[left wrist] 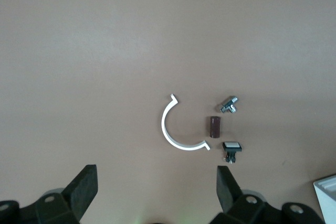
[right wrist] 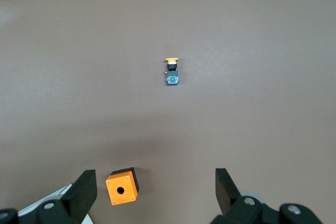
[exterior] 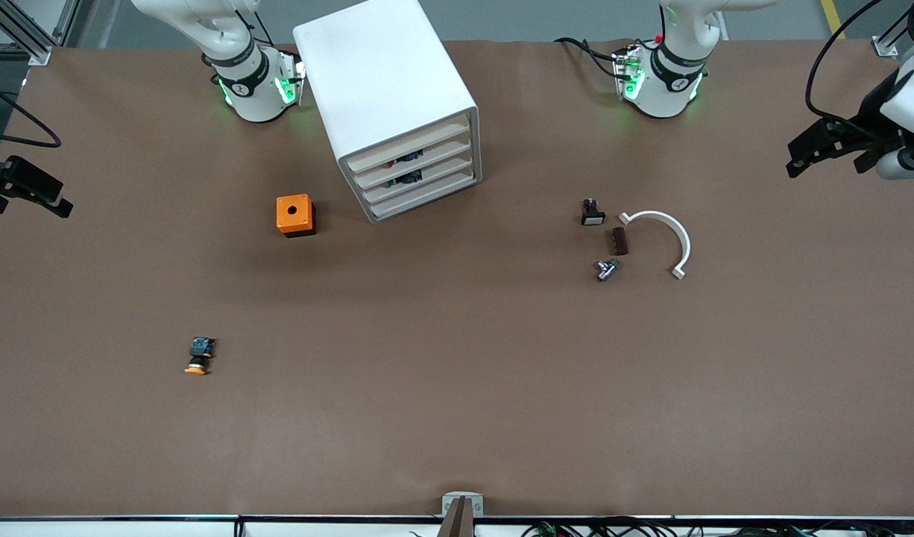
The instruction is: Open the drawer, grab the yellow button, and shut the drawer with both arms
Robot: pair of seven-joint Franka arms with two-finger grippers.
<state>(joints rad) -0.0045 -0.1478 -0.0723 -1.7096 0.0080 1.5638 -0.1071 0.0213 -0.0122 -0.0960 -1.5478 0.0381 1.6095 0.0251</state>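
Observation:
The white cabinet [exterior: 386, 82] stands at the back of the table between the two arm bases. Its highest drawer [exterior: 408, 146] is shut flush with the three below. The button [exterior: 198, 356], with orange-yellow cap and blue rear, lies on the brown table toward the right arm's end, nearer to the front camera than the orange box. It also shows in the right wrist view [right wrist: 171, 71]. My right gripper [exterior: 54, 203] is open and empty, high over the right arm's end of the table [right wrist: 155, 177]. My left gripper [exterior: 800, 156] is open and empty, high over the left arm's end [left wrist: 157, 174].
An orange box with a round hole [exterior: 295, 215] sits beside the cabinet [right wrist: 121, 185]. Toward the left arm's end lie a black button with a white face [exterior: 593, 212], a brown block [exterior: 619, 241], a metal part [exterior: 606, 269] and a white curved clip [exterior: 669, 235].

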